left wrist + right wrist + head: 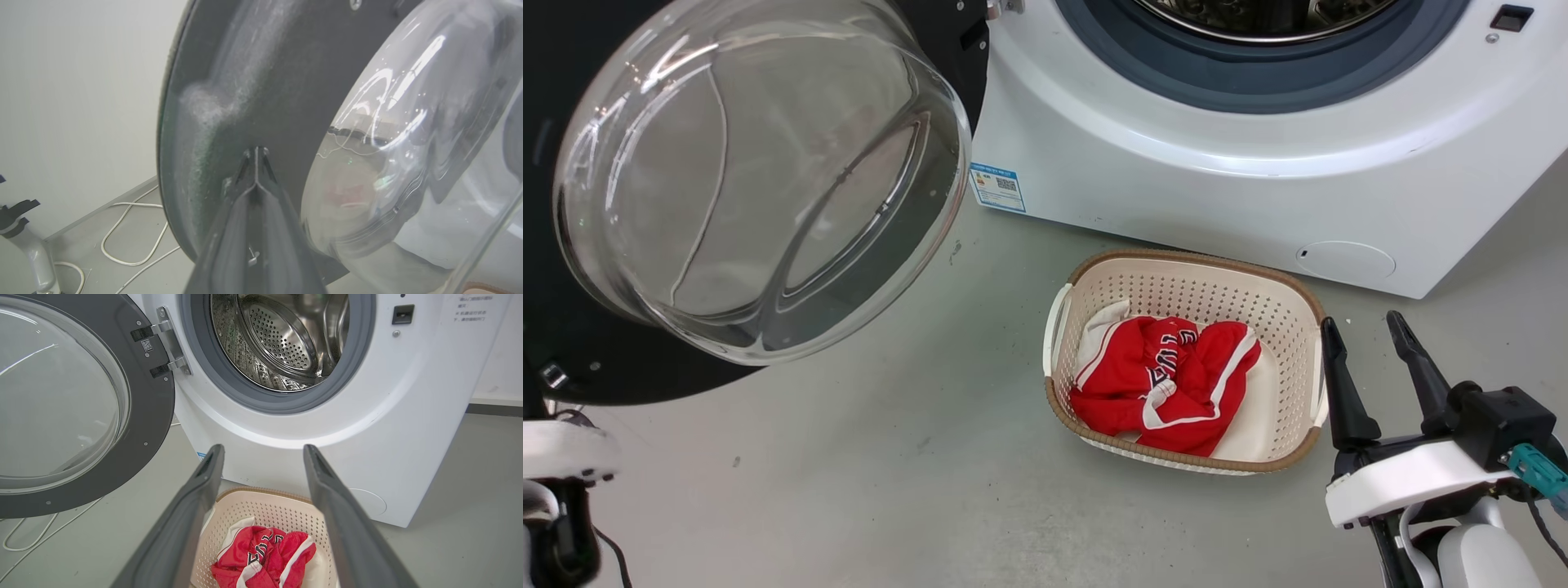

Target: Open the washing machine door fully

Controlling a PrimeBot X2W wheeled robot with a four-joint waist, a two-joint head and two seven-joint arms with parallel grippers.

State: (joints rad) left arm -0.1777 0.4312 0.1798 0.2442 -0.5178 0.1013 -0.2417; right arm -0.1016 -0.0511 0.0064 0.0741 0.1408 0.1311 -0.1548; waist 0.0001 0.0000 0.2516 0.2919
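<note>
Left gripper (256,152) tightly closed, tips against washing machine door (245,61).

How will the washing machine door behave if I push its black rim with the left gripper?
The washing machine door should probably swing as one rigid piece about its metal hinge. Its smooth rim looks slippery, so the left gripper may slide. The glass bowl likely adds weight.
</note>
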